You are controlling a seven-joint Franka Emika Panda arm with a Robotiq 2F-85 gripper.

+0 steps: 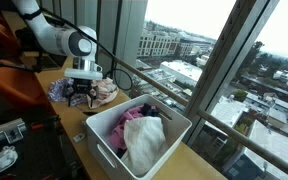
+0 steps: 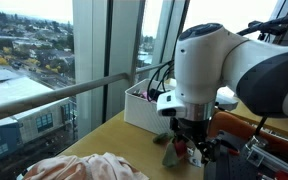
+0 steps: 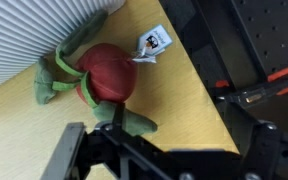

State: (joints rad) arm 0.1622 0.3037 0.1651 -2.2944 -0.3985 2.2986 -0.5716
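gripper: left released, nothing grasped | held just above plush | bin set near plush

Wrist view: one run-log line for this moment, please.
gripper: open | below it: red plush toy | contact: none seen | surface: wooden table
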